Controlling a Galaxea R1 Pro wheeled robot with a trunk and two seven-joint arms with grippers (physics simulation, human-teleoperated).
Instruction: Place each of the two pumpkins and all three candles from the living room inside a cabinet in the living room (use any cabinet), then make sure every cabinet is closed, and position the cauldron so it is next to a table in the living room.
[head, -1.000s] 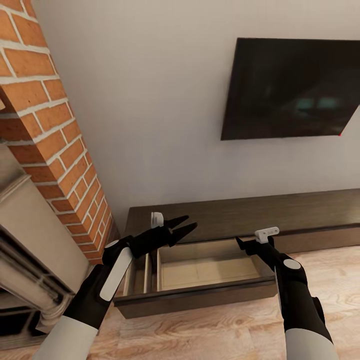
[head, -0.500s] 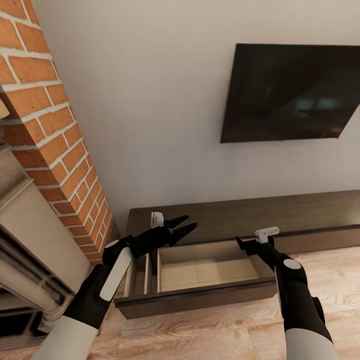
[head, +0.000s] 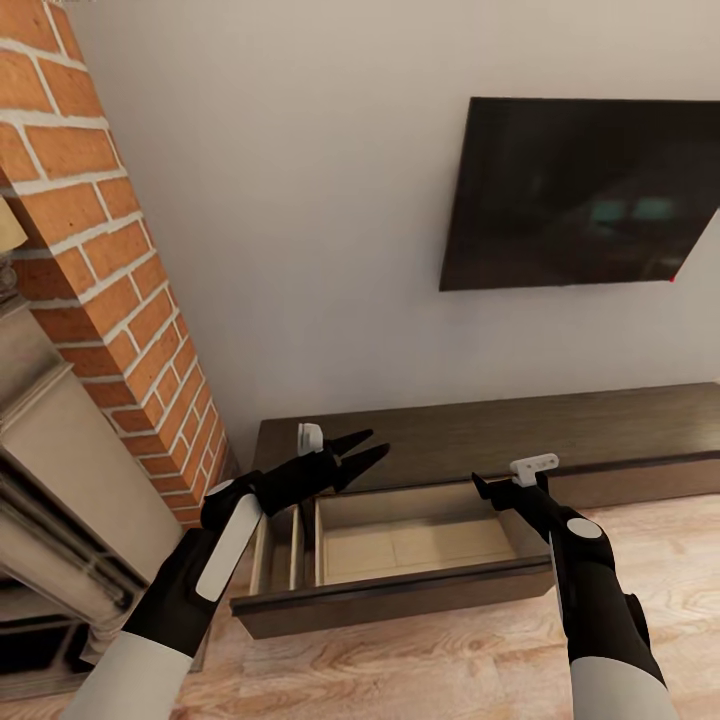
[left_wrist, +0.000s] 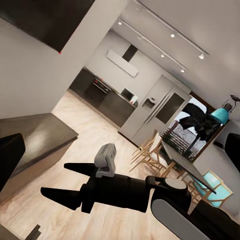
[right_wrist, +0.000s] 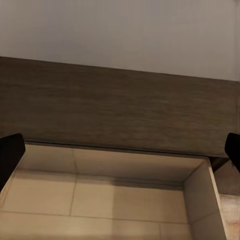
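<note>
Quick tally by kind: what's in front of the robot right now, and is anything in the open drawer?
End effectors: 2 (left, right)
Cabinet: 1
Open drawer: 1, nothing visible inside
Wall TV: 1
Brick column: 1
Total: 6

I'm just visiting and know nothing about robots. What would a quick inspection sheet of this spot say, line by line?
Surface: wood floor; the long dark cabinet has a bare top.
Job's things: drawer pulled open, tan inside with nothing in it; pumpkins, candles, cauldron: nothing seen.
Clutter: nothing seen.
Grippers: left gripper open and holding nothing, over the drawer's back left corner; right gripper at the drawer's right end, its fingers wide apart in the right wrist view.
Cables: nothing seen.
Surroundings: brick chimney, wall television, dining table and chairs in the distance.
</note>
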